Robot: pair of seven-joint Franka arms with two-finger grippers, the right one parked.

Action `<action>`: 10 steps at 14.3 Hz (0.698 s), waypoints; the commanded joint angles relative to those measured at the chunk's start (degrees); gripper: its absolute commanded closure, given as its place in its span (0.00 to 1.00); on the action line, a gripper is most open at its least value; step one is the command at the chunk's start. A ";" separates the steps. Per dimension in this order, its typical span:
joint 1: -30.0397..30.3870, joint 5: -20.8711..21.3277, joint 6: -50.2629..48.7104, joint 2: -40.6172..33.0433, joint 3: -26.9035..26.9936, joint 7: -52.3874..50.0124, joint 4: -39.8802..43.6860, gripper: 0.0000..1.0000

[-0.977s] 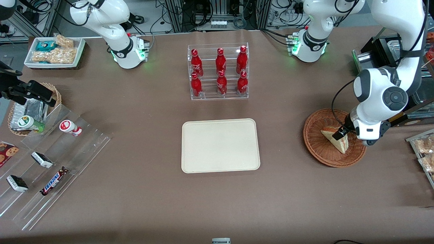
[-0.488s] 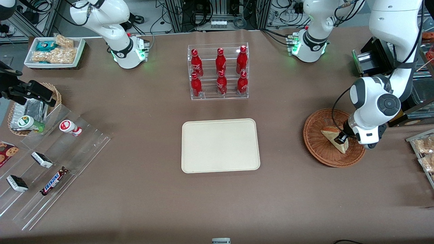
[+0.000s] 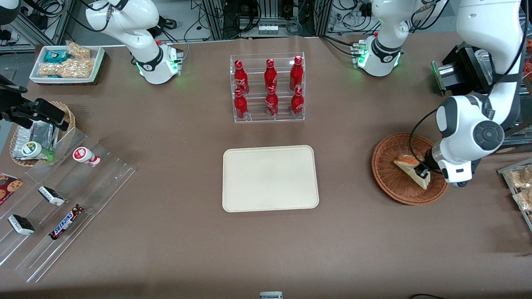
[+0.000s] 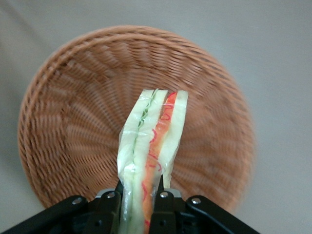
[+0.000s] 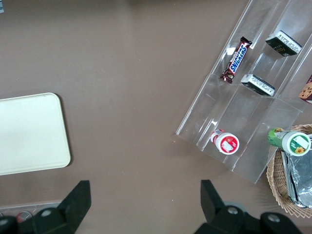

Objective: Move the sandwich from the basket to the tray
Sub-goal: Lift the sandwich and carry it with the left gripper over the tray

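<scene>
The sandwich (image 3: 409, 166) is a clear-wrapped white-bread wedge with orange filling, lying in the round reddish-brown wicker basket (image 3: 390, 182) toward the working arm's end of the table. My left gripper (image 3: 422, 172) is down in the basket, its fingers pressed against both flat sides of the sandwich. The left wrist view shows the sandwich (image 4: 151, 141) edge-on between the black fingers of the gripper (image 4: 140, 195), with the basket (image 4: 73, 122) under it. The cream tray (image 3: 270, 178) lies bare at the table's middle; it also shows in the right wrist view (image 5: 29, 131).
A clear rack of red bottles (image 3: 268, 89) stands farther from the camera than the tray. A clear tiered stand with snack bars (image 3: 70, 187) lies toward the parked arm's end. Snack packs (image 3: 519, 182) and black equipment (image 3: 465, 66) are near the basket.
My left gripper has come down onto the sandwich in the basket. The sandwich has tipped slightly, its orange filling edge now showing.
</scene>
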 commanded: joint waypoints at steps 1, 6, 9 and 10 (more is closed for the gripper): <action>-2.43 -3.72 -4.52 0.20 -2.79 -1.06 5.54 0.95; -12.51 -3.81 -4.52 6.60 -8.43 -0.71 12.12 0.95; -20.78 -3.03 -4.43 12.31 -8.34 -0.79 18.27 0.95; -23.15 -2.85 -4.43 13.81 -8.26 -0.88 19.86 0.95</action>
